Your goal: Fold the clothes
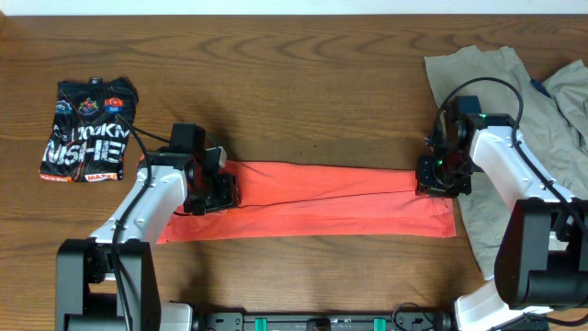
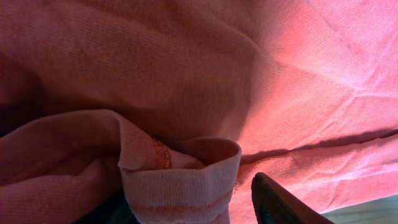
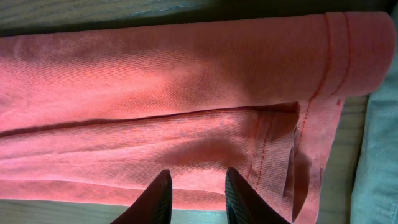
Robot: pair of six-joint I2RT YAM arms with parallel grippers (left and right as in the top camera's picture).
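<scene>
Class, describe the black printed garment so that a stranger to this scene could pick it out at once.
Start at the wooden table and go to its left end. There lies a folded garment, alone on the wood. It is black with bright lettering and badges, unlike the coral-red shirt and khaki clothes.

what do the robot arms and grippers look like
Both the left arm and the right arm have white shells with black joints. Thin black cables loop over each wrist. The left gripper and right gripper are black and blocky; a small green light glows by the right one. Up close the fingers are dark, ridged and tapered.
</scene>
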